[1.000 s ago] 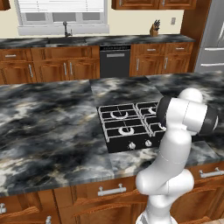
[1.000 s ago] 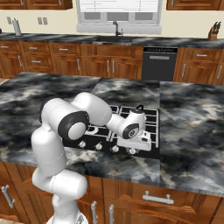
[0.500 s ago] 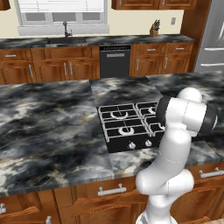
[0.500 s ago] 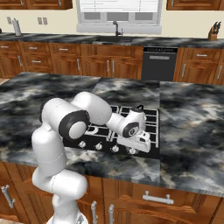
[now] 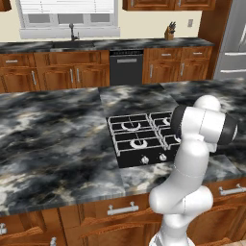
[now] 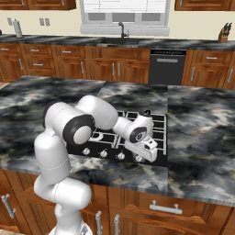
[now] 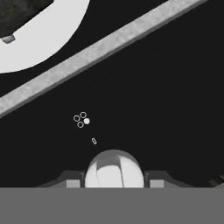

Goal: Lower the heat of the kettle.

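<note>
My claw is clenched on a silver stove knob, whose rounded cap fills the gap between my 2 dark fingertips. Just past the knob, the black cooktop panel carries a tiny mark of 4 circles, 1 of them filled white. A grey bar runs slantwise beyond that. From the right base view, my claw points down at the front edge of the cooktop, at the right end of the knob row, with 3 other knobs in line to its left. The kettle sits on the cooktop's right side behind my wrist. I see its thin dark handle poking above the wrist, and the body is hidden. In the left base view, 2 knobs show on the cooktop, which is set into the dark marbled island counter.
</note>
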Robot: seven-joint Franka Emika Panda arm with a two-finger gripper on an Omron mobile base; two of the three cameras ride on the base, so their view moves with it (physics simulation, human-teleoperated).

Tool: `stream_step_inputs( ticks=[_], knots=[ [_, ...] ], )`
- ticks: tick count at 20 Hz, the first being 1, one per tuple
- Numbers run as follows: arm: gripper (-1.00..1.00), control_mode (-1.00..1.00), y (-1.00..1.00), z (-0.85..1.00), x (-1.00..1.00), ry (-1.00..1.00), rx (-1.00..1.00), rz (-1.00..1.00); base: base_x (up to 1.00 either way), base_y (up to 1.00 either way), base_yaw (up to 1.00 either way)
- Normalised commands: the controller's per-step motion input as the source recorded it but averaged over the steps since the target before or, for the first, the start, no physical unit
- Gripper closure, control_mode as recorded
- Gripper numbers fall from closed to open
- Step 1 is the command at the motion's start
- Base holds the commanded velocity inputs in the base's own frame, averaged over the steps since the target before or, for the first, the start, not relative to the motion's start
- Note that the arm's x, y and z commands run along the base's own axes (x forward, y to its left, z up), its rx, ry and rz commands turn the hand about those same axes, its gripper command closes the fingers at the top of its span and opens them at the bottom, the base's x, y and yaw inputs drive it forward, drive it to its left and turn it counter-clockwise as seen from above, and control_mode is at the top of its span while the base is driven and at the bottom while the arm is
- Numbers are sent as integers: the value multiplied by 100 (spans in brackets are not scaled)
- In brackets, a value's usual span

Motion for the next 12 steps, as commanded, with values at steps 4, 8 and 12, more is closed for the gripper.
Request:
stream_step_inputs(
  ticks=[4,8,12],
  knots=[
    [100,-100,2,-2,-16,1,0,-29,0,0,0],
    [100,-100,2,-8,-12,4,-2,-30,0,0,0],
    [100,-100,1,-10,-8,5,-3,-31,0,0,0]
  ],
)
